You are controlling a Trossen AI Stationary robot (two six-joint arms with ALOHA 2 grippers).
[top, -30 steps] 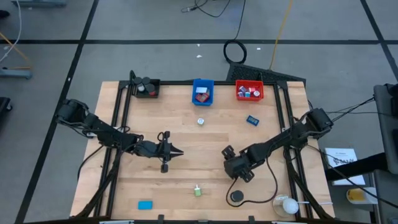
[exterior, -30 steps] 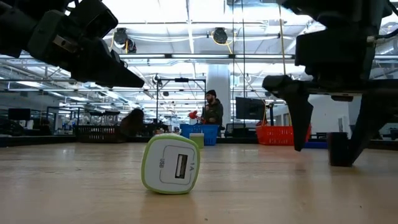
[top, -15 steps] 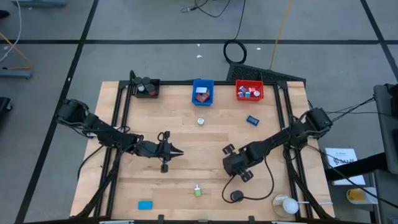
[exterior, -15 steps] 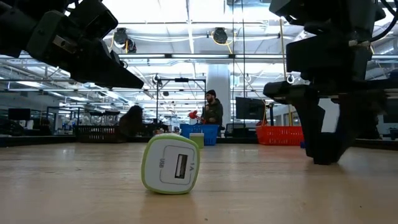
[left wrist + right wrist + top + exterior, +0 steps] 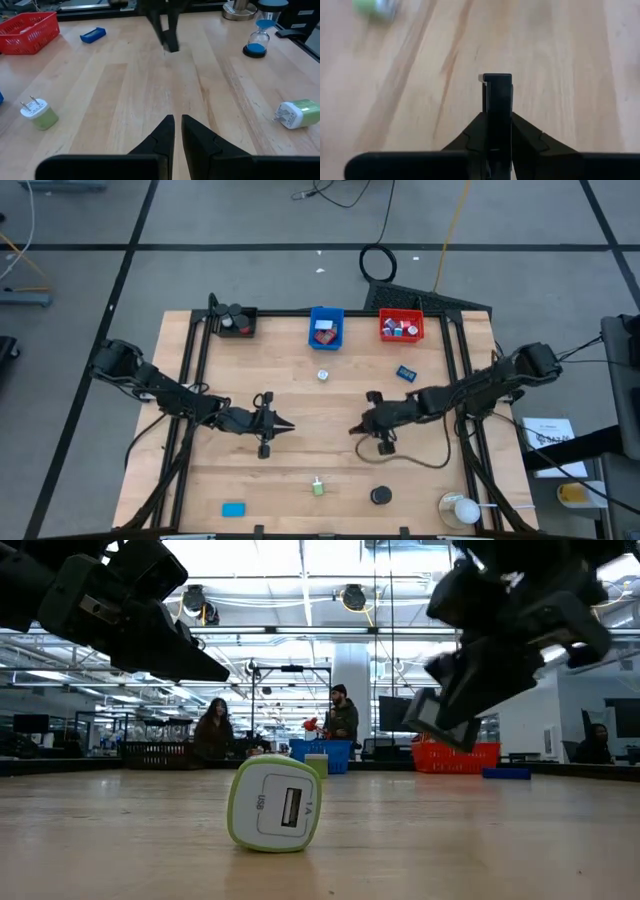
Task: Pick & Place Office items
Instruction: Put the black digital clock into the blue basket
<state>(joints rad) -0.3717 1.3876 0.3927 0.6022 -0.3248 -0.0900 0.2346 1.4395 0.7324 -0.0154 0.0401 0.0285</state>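
My right gripper (image 5: 357, 428) hangs over the middle of the table, shut on a small flat black piece (image 5: 497, 92) that sticks out past its fingertips. My left gripper (image 5: 287, 424) waits shut to its left, holding nothing, and points toward the right arm. Loose office items rest on the wood: a green-and-white USB charger (image 5: 317, 487) near the front edge, a second green-and-white plug (image 5: 323, 375), a blue block (image 5: 405, 373), a flat blue piece (image 5: 233, 509) and a black-capped sand timer. My right gripper pinches the black piece's lower part (image 5: 497, 112) between its two fingers. The piece runs along the fingers, and its free end (image 5: 497, 79) reaches out beyond them. The fingers slant down toward the table's left. The piece is lifted clear of the table.
A black bin (image 5: 235, 320), a blue bin (image 5: 326, 327) and a red bin (image 5: 401, 326) line the far edge, each with items inside. A roundish white object in a clear holder (image 5: 462, 508) sits at the front right corner. People stand in the room beyond.
My right gripper has shut on the black piece that stood on the table between its fingers. It has then risen, moved toward the far edge and a little left, and tipped from pointing down to slanting. The piece has come up clear of the table.
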